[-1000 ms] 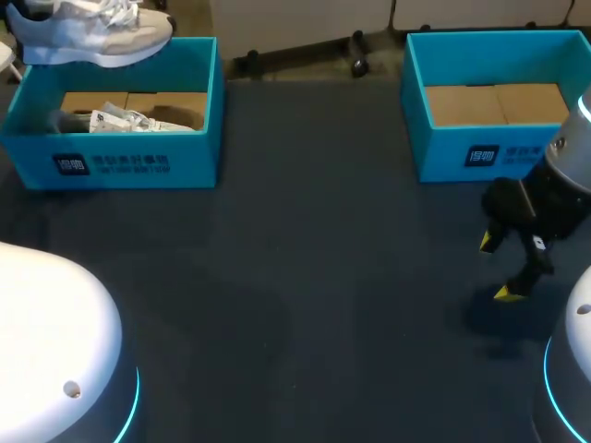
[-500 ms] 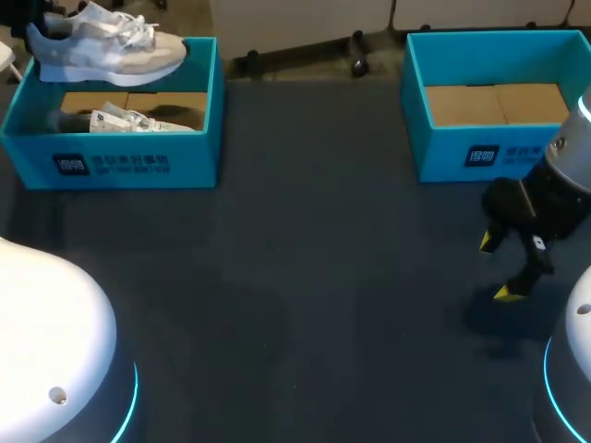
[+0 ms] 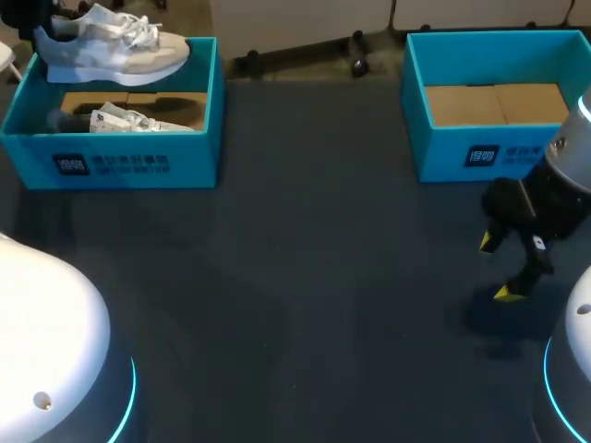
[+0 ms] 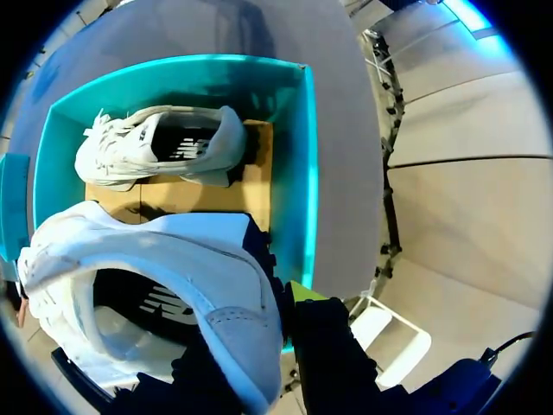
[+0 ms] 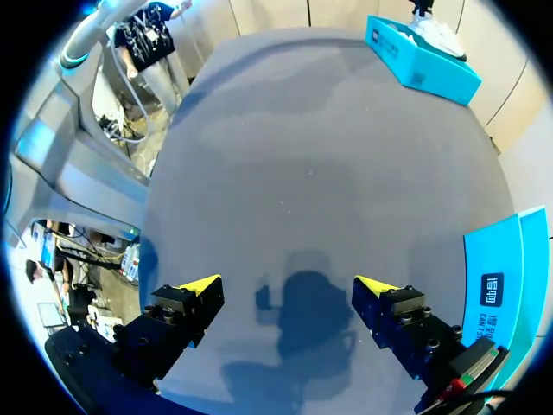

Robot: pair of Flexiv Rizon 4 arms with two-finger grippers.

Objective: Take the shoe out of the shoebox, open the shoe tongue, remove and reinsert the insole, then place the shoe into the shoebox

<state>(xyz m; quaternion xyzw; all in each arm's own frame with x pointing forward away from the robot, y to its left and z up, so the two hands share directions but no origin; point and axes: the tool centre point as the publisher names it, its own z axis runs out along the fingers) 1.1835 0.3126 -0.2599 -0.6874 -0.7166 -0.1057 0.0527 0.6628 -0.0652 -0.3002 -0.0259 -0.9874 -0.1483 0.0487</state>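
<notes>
L gripper (image 4: 270,318) is clamped on the heel end of the shoe (image 3: 115,51). Dark fingers sit either side of the heel collar, w/ one yellow tip just showing beside it. The shoe hangs in the air over the far-left part of the left shoebox (image 3: 138,164), about level w/ its back rim.

Its long axis runs side to side across the box: heel at the outer end by the gripper, toe pointing in toward the table's middle. It sits sole down, roughly level.

A second shoe (image 4: 164,147) lies inside on the cardboard floor, under and ahead of the held one.

L wrist looks almost straight down into the box, so the arm is reaching over from above.

R gripper (image 5: 289,281) is spread wide w/ nothing between the fingers, low over bare table (image 3: 305,277) just in front of the right shoebox (image 3: 480,152). It's well apart from the shoe, so the L arm is the nearer by far.

Prob. next: lower the shoe into the left shoebox and let go.
</notes>
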